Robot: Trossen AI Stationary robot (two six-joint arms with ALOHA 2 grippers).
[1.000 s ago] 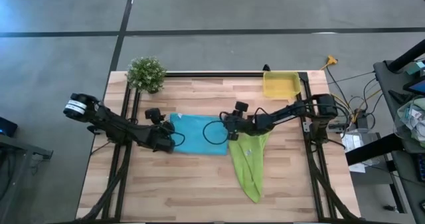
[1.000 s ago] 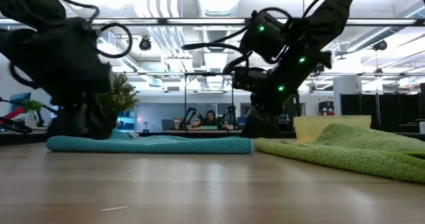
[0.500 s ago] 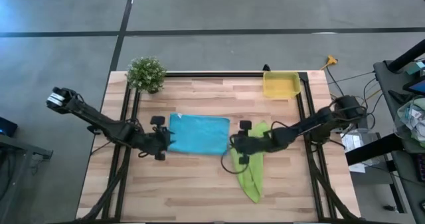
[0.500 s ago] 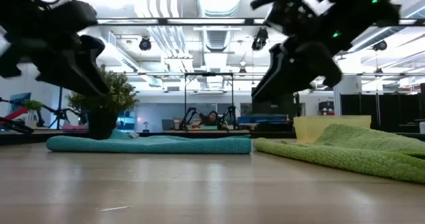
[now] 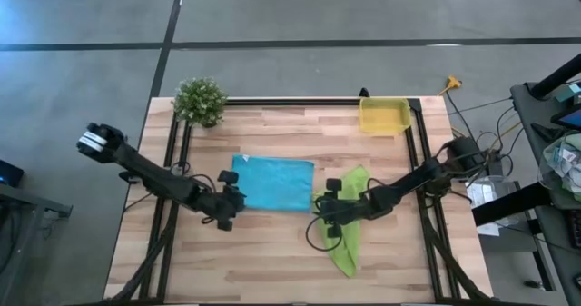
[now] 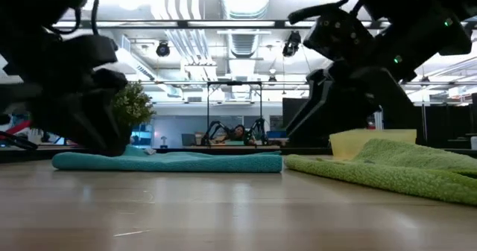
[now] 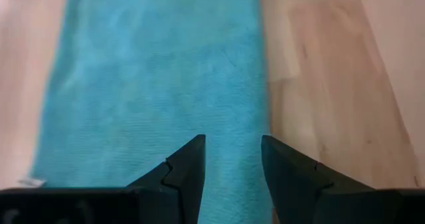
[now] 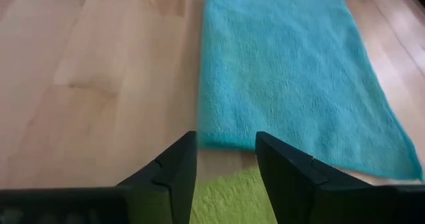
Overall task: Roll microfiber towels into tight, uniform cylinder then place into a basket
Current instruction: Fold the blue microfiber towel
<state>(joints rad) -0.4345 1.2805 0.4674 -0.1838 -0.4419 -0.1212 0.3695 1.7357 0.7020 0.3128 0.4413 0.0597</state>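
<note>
The turquoise-blue towel (image 5: pixel 272 183) lies spread flat on the table; it also shows in the low view (image 6: pixel 171 161). The lime-green towel (image 5: pixel 349 229) lies loosely spread to its right, reaching toward the table's near edge. The yellow basket (image 5: pixel 383 115) stands at the far right. My left gripper (image 7: pixel 232 147) is open over the blue towel's left end, near its near corner (image 5: pixel 231 200). My right gripper (image 8: pixel 226 144) is open over the blue towel's near-right corner (image 8: pixel 209 143), where the green towel (image 8: pixel 226 194) meets it.
A small green potted plant (image 5: pixel 200 100) stands at the far-left corner. Dark frame rails run along the table's left and right sides (image 5: pixel 422 206). Bare wood lies between the towels and the near edge (image 5: pixel 263 261).
Both grippers have moved along the blue towel's two ends and gone toward the table's near edge, from about mid-way along each end to its near corners. The right arm has swung out low over the green towel. The blue towel stays flat where it was.
</note>
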